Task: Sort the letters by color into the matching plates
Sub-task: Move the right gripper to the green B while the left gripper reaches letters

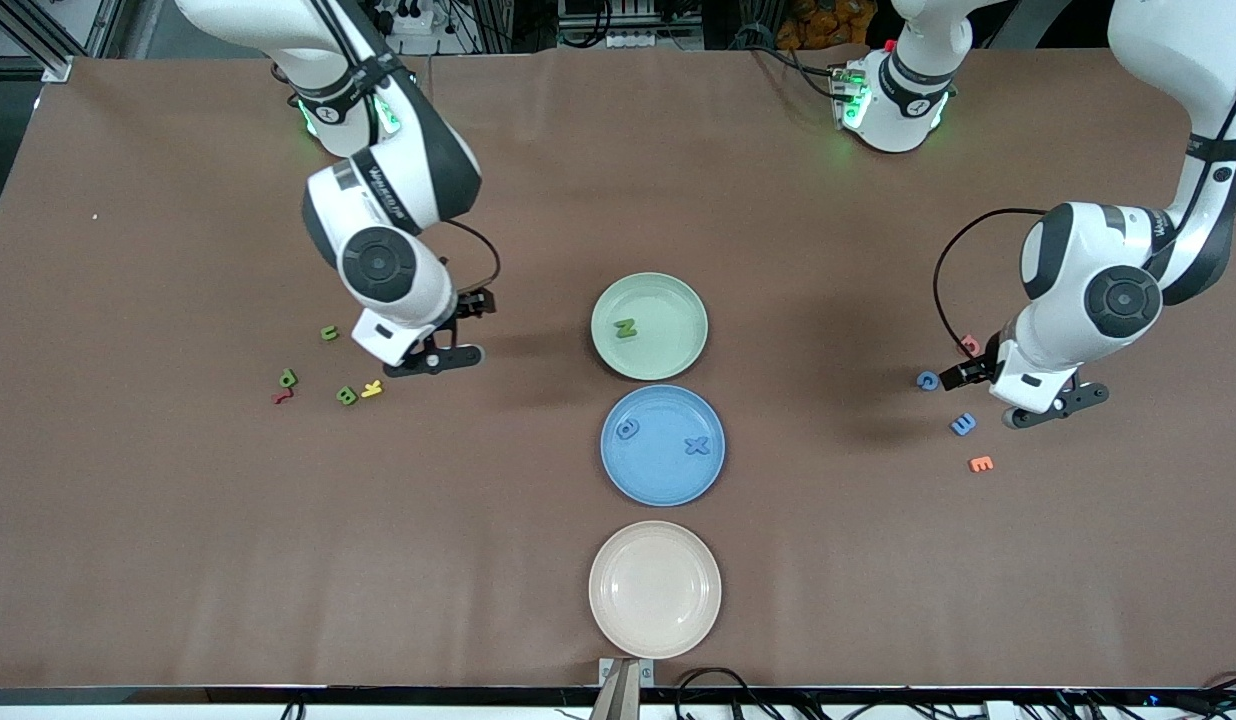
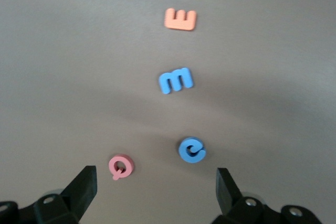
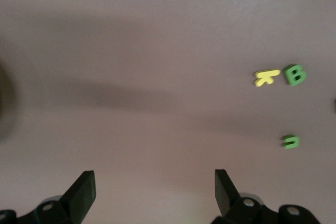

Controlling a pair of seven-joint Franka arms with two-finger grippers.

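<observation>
I see three round rimmed plates in a row mid-table: green plate (image 1: 649,326) holding a green N (image 1: 626,327), blue plate (image 1: 663,445) holding two blue letters (image 1: 697,446), cream plate (image 1: 655,589) nearest the camera. My left gripper (image 2: 156,182), jaws apart, hangs over a blue e (image 2: 192,150) and pink letter (image 2: 121,166). My right gripper (image 3: 155,182), jaws apart, hangs near a green B (image 3: 295,75) and yellow K (image 3: 266,77).
</observation>
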